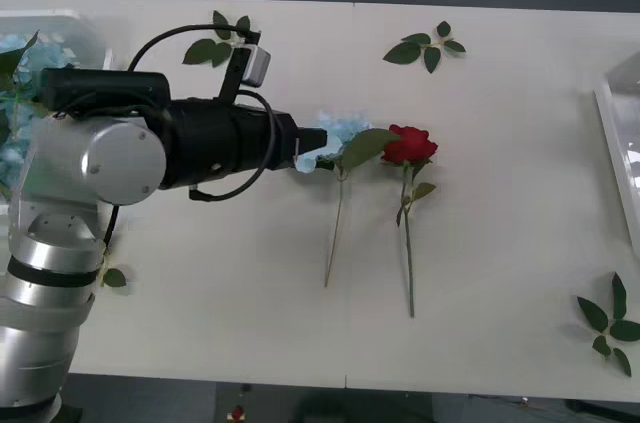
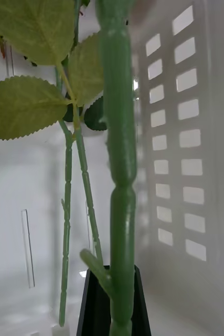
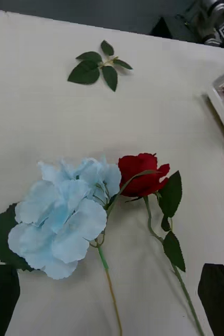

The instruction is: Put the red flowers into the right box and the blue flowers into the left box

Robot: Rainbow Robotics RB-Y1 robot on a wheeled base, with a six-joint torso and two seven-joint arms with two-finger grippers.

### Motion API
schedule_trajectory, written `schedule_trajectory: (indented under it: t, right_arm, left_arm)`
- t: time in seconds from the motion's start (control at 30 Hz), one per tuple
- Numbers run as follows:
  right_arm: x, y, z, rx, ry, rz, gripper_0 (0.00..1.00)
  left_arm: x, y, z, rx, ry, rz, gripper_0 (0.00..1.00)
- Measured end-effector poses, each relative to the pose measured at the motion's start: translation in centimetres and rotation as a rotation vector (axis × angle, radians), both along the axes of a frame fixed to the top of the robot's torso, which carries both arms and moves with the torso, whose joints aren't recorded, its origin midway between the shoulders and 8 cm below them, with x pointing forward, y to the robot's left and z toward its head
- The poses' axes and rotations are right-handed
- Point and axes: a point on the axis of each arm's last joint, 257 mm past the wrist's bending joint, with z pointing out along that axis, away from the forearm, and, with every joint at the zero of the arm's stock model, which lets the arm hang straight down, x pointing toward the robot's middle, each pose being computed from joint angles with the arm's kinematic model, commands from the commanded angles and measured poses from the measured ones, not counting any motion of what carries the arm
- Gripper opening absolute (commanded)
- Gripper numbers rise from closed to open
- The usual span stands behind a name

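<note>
- The left box (image 1: 85, 28) is at the table's far left, behind the left arm; the right box (image 1: 622, 133) is at the right edge.
- The left gripper (image 3: 112, 294), fingers spread open, hovers over the blue flower (image 3: 64, 220); its stem runs toward the robot.
- The red flower (image 1: 408, 145) lies just beside, parallel.
- The right gripper (image 2: 112, 299) is closed on a green stem (image 2: 119, 157) inside the right box.

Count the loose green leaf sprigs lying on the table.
4 in the front view: one at the far edge above the left arm, one far centre-right, one at the near right corner, and a small leaf beside the left arm's base. The arm may hide others.
</note>
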Motion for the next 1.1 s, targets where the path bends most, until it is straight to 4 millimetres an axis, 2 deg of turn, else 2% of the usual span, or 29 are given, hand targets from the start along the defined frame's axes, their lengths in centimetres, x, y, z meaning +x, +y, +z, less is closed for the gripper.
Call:
schedule_trajectory:
  t: [0.07,0.1,0.13,0.2,0.33,0.53,0.73,0.83,1.1]
  right_arm:
    - [0.0,0.1,-0.1,-0.001,0.002,0.002,0.45]
    - [0.0,0.0,-0.1,-0.001,0.001,0.002,0.53]
    - [0.1,0.0,0.0,-0.003,-0.003,0.002,0.65]
    - [0.3,0.0,0.3,-0.007,-0.014,0.005,0.79]
    - [0.4,0.0,0.3,-0.006,-0.016,0.005,0.87]
    - [0.6,0.6,0.1,0.022,-0.026,0.008,0.91]
    - [0.4,3.2,-1.1,0.145,-0.004,0.018,0.91]
    - [0.5,5.2,-0.8,0.179,0.018,0.05,0.91]
    - [1.7,13.9,1.9,0.351,0.022,0.122,0.93]
  left_arm:
    - [-0.1,-0.4,-0.9,0.003,0.038,0.03,1.0]
    - [-0.3,-0.7,-1.4,0.01,0.051,0.036,1.0]
    - [-0.5,-1.0,-1.9,0.019,0.059,0.039,1.0]
    - [-0.9,-1.6,-2.7,0.038,0.071,0.042,1.0]
    - [-1.4,-2.5,-3.9,0.02,0.135,0.089,1.0]
    - [-1.4,-2.5,-5.4,0.084,0.127,0.133,1.0]
    - [-2.1,-3.6,-7.9,0.218,0.084,0.043,1.0]
    - [-1.9,-4.0,-9.3,0.292,0.069,-0.003,1.0]
    - [-1.8,-4.3,-12.1,0.407,0.073,-0.034,1.0]
